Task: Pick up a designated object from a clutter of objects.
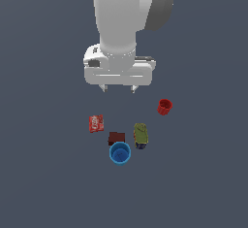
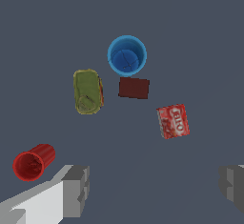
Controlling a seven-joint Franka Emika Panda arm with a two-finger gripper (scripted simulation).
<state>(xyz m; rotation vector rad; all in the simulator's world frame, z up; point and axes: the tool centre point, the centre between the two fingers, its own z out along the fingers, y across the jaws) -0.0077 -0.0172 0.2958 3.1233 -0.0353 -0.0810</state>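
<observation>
The end effector hangs above the desk with its fingers spread wide and empty. The red cup stands upright apart from the other items, off toward the exterior view's right of the end effector, its long axis roughly vertical and its mouth facing the wrist camera.
</observation>
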